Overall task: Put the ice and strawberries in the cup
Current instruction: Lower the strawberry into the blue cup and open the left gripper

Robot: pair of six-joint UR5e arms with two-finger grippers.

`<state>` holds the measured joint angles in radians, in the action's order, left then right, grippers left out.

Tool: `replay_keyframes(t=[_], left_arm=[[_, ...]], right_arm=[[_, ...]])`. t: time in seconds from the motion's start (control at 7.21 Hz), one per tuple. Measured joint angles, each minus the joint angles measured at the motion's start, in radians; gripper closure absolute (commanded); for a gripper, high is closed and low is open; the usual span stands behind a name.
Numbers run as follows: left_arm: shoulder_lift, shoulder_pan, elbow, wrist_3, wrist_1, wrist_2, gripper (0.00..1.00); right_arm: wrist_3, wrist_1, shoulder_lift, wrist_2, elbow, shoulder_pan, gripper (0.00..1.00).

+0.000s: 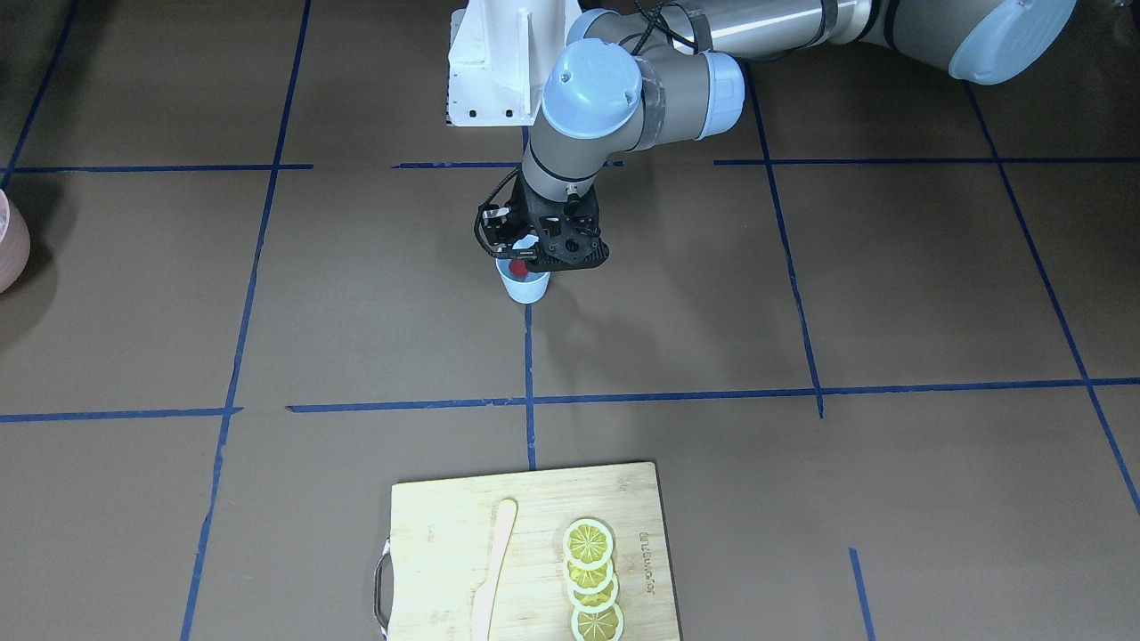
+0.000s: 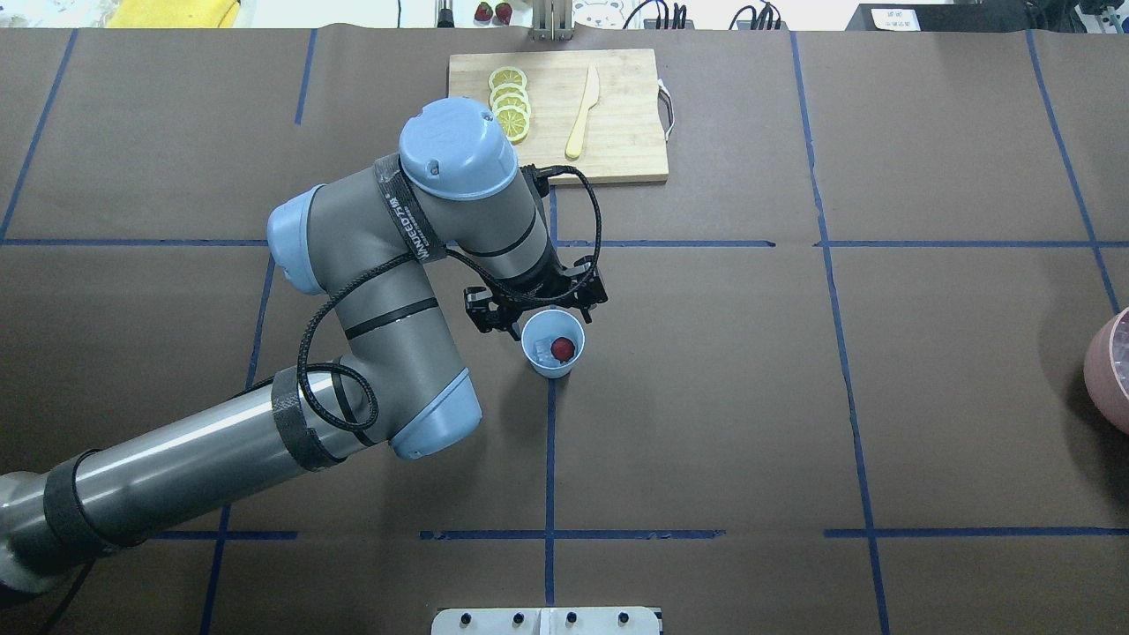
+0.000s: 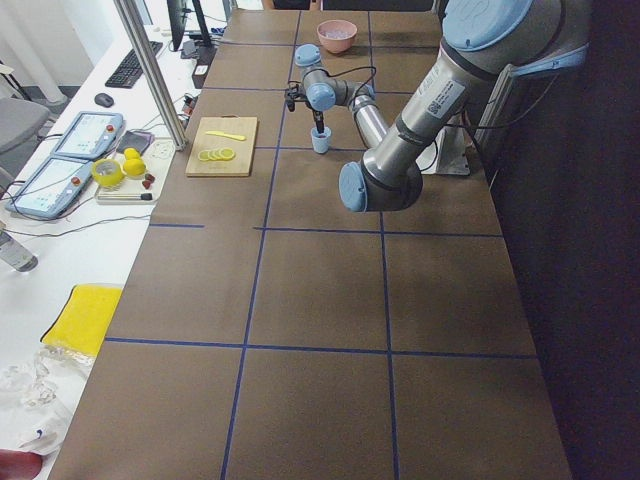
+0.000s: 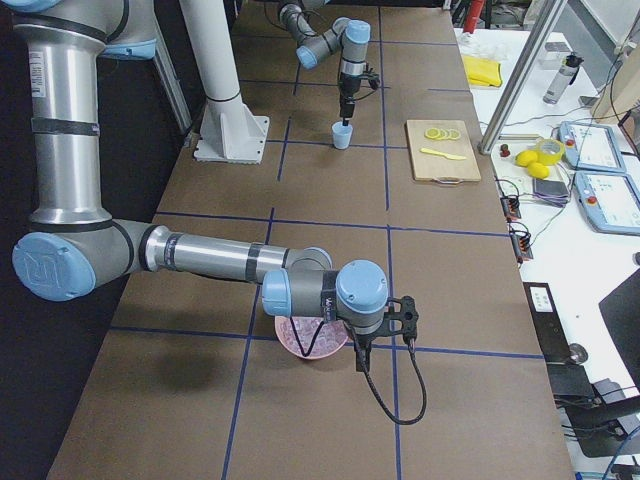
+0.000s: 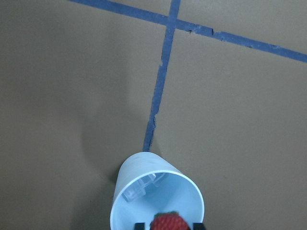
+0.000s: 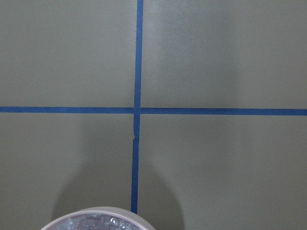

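L gripper (image 5: 169, 226) has let go of the strawberry (image 5: 169, 220), right over the mouth of the cup (image 5: 184, 194); cup stands upright on a blue tape line (image 5: 160, 86); ice (image 5: 139, 188), a clear cube, lies inside at the bottom; R gripper (image 4: 362, 338) hangs over the pink container (image 4: 300, 348), well apart from the cup; its fingers are spread

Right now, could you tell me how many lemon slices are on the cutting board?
4 lemon slices lie in one overlapping row on the cutting board, beside the wooden knife. Another could be hidden beneath them.
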<state>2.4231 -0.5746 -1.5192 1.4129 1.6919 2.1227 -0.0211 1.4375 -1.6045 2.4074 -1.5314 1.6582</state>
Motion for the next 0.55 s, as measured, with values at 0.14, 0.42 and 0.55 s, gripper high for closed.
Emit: replay_keyframes(t=[0.14, 0.42, 0.55], left_arm=[[-0.002, -0.003, -0.006, 0.000, -0.002, -0.001, 0.00], [-0.033, -0.039, -0.039, -0.015, -0.014, 0.003, 0.00], [-0.066, -0.061, -0.073, -0.042, -0.035, 0.006, 0.00]], right_arm=[[-0.001, -0.001, 0.000, 0.000, 0.000, 0.000, 0.00], [0.000, -0.002, 0.000, -0.001, -0.002, 0.000, 0.00], [0.001, -0.002, 0.000, -0.001, -0.003, 0.000, 0.00]])
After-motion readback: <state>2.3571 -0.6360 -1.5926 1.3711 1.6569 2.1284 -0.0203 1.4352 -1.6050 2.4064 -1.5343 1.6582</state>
